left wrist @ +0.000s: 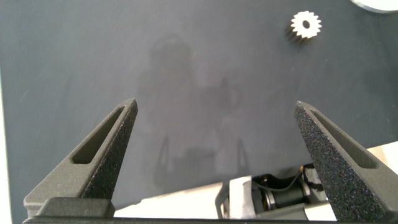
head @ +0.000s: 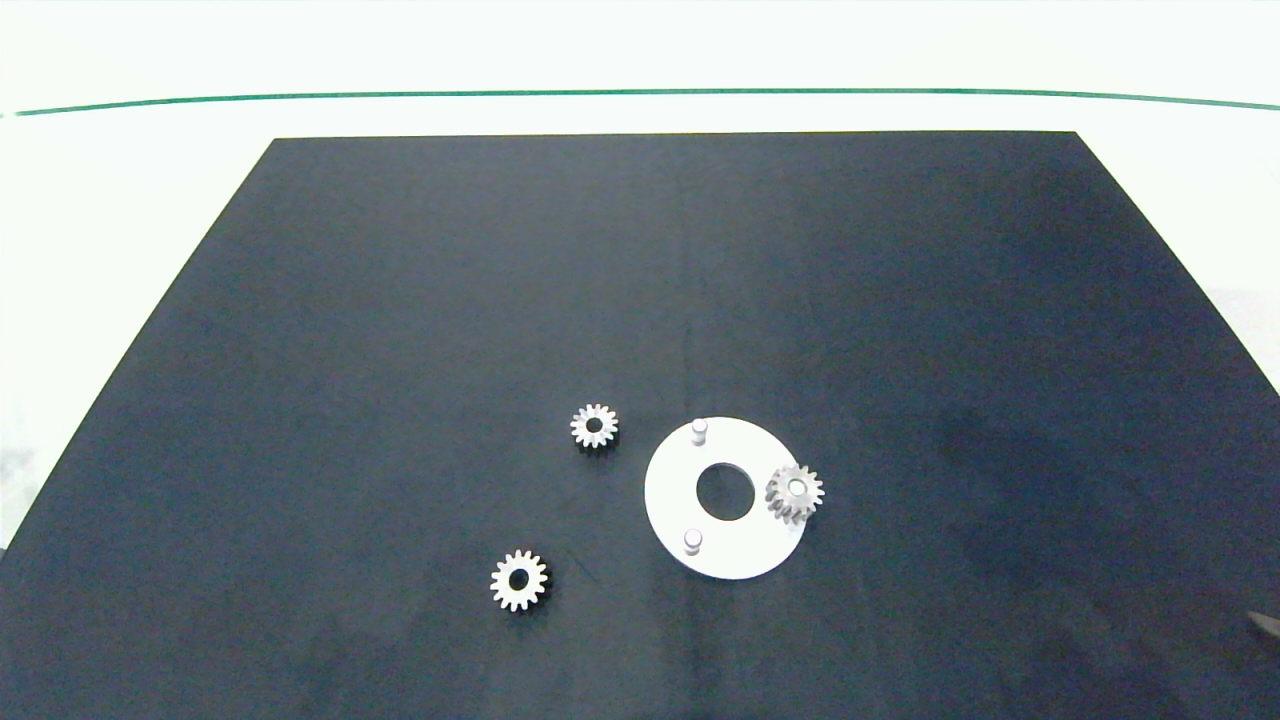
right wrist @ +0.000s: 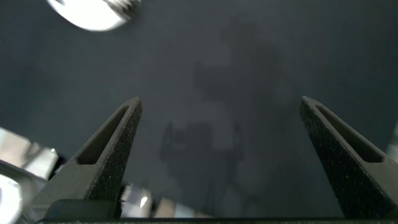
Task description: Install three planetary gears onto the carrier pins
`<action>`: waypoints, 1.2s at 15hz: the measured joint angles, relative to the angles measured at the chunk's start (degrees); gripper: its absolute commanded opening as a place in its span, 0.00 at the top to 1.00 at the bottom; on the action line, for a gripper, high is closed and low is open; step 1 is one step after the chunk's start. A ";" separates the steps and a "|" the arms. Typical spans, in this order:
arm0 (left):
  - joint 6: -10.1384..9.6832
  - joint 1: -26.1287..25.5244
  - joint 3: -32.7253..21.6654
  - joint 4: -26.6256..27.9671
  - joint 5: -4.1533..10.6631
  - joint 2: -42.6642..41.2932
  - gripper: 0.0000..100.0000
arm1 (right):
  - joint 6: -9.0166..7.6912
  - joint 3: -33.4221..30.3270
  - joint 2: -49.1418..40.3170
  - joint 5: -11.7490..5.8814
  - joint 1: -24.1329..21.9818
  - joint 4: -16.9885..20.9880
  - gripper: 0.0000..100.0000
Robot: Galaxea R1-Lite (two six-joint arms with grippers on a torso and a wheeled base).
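Note:
The white disc (head: 668, 492) lies right of the mat's middle, toward the near side. Two bare carrier pins stand on it, one at the far side (head: 699, 430) and one at the near side (head: 692, 541). One planetary gear (head: 795, 490) sits on the pin at the disc's right edge. Two more gears lie flat on the mat, one (head: 594, 426) left of the disc and one (head: 519, 580) nearer and further left. My left gripper (left wrist: 215, 104) is open over bare mat, with a loose gear (left wrist: 305, 25) ahead of it. My right gripper (right wrist: 221, 100) is open and empty, with the disc (right wrist: 87, 15) ahead.
The black mat (head: 400, 300) covers most of a white table (head: 120, 200). A green line (head: 640, 92) runs across the table's far side. Neither arm reaches into the head view apart from a small grey tip (head: 1265, 622) at the right edge.

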 measured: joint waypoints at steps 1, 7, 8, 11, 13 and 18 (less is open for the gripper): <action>1.65 -2.12 2.15 -4.85 0.09 3.08 0.00 | -0.63 0.04 -5.90 -0.11 -3.06 4.66 0.00; 4.92 -16.09 7.13 -28.71 3.30 27.81 0.00 | -5.38 -0.82 -29.49 0.00 -18.66 20.87 0.00; 5.16 -20.02 7.47 -31.33 5.29 32.02 0.00 | -5.45 -0.83 -31.12 0.02 -19.47 21.05 0.00; 5.38 -28.22 8.22 -42.57 9.95 44.13 0.00 | -6.03 -0.09 -34.02 0.05 -20.20 21.16 0.00; 5.38 -29.57 9.14 -54.93 11.85 51.10 0.00 | -6.08 0.11 -34.90 0.05 -20.26 21.22 0.00; 5.36 -31.62 12.20 -66.59 15.51 63.87 0.00 | -6.06 1.66 -35.91 0.05 -19.93 21.22 0.00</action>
